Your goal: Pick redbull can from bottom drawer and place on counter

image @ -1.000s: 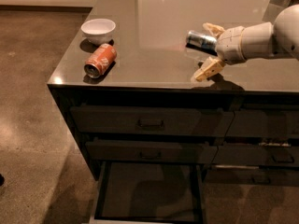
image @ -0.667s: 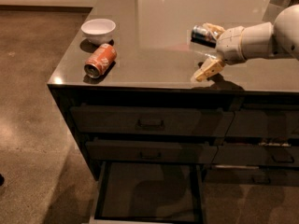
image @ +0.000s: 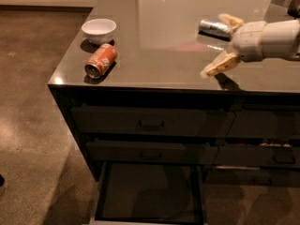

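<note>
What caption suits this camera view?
Robot's open hand over glossy grey counter, slim silvery metal can lying beside it; dark bottom drawer open below.

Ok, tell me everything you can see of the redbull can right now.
The redbull can is a slim, silvery-grey metal can with faint bluish marks. It lies on its side, with its long axis running roughly left to right. It appears to rest on the glossy counter, toward the right rear. Its right end sits against or just beside the upper finger of the gripper, which is open above the counter's right side. Whether the finger and the can actually touch cannot be told.
</note>
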Tool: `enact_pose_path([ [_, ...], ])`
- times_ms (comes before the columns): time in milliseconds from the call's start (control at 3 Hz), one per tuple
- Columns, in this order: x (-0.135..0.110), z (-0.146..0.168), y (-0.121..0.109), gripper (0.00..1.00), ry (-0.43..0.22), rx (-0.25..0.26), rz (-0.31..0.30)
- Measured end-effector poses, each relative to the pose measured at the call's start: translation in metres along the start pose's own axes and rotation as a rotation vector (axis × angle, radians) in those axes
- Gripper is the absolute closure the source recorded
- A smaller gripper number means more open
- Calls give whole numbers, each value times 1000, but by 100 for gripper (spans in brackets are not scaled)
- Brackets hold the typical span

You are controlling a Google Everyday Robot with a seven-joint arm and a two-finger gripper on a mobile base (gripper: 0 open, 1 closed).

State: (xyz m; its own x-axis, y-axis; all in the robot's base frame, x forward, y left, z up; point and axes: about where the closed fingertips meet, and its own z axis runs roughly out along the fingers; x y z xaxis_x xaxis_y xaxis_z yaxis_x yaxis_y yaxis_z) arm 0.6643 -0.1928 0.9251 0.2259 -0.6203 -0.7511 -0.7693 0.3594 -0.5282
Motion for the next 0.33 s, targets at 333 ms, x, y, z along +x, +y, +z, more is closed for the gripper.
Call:
enact_pose_path([
  [333, 1, -3, -1, 0, 0, 6, 3],
])
